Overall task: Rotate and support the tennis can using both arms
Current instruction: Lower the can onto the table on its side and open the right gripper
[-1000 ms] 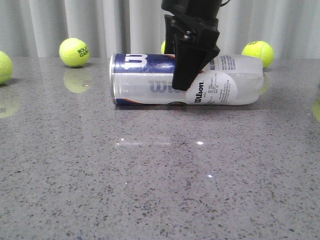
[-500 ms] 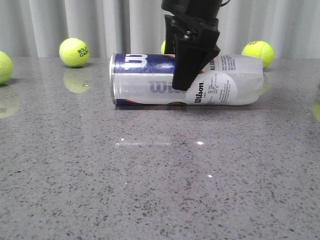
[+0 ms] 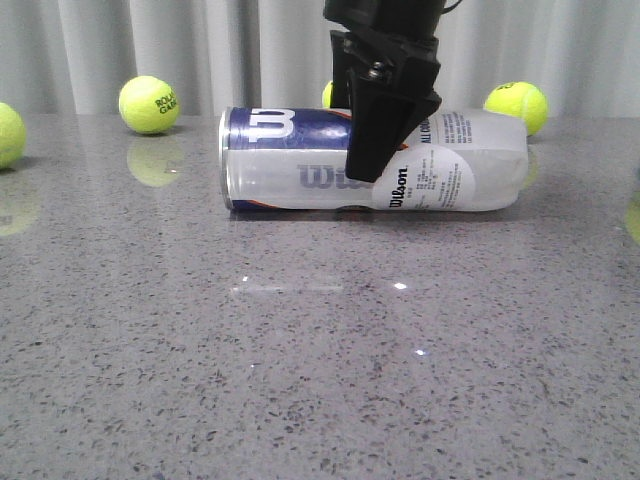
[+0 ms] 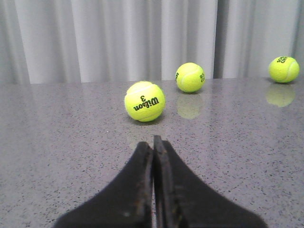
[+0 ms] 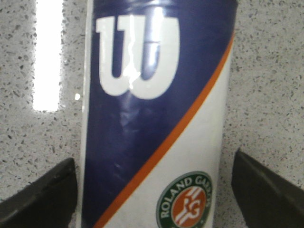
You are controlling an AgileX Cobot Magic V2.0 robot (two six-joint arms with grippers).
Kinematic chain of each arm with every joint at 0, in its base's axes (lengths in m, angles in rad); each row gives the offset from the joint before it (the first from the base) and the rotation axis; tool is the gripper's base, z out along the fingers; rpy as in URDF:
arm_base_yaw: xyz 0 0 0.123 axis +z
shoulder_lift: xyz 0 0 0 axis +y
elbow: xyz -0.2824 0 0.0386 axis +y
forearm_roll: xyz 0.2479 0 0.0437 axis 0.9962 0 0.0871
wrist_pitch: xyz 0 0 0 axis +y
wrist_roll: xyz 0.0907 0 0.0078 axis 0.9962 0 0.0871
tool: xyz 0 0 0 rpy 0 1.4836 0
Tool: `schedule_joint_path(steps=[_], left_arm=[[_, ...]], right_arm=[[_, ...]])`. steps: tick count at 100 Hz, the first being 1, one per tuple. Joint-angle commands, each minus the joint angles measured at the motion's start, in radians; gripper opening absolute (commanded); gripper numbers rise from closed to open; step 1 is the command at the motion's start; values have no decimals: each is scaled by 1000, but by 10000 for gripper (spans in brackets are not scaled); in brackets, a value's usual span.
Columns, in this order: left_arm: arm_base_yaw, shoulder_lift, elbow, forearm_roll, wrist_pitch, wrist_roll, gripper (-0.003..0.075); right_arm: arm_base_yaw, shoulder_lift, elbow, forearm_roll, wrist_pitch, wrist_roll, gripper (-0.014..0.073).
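1. Clear plastic, navy-and-white labelled tennis can (image 3: pixel 372 160) lies sideways between your right pincer's (image 5: pixel 152 190) wide-spread fingers; its label has turned slightly.
2. Black left pincer (image 4: pixel 153 147) is closed, empty and away; you'll likely need it supporting.

Low front view; 2 wrist close-ups

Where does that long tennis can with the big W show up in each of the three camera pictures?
Front view: the tennis can lies on its side mid-table, behind the right gripper.
Left wrist view: not in it; only tennis balls beyond shut fingers.
Right wrist view: fills the middle, between the two open fingers.
Shared landmark: the speckled grey table.
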Motion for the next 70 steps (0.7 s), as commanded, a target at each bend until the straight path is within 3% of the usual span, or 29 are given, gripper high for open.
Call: schedule_joint_path(steps=[1,70], left_arm=[[4,-39,48,-2,-81,-8,-21],[4,-39,48,-2,-81,-8,-21]], right_arm=[[-2,-72,-30,16,-8,4,645],[-2,-115,-30,16,6,5,645]])
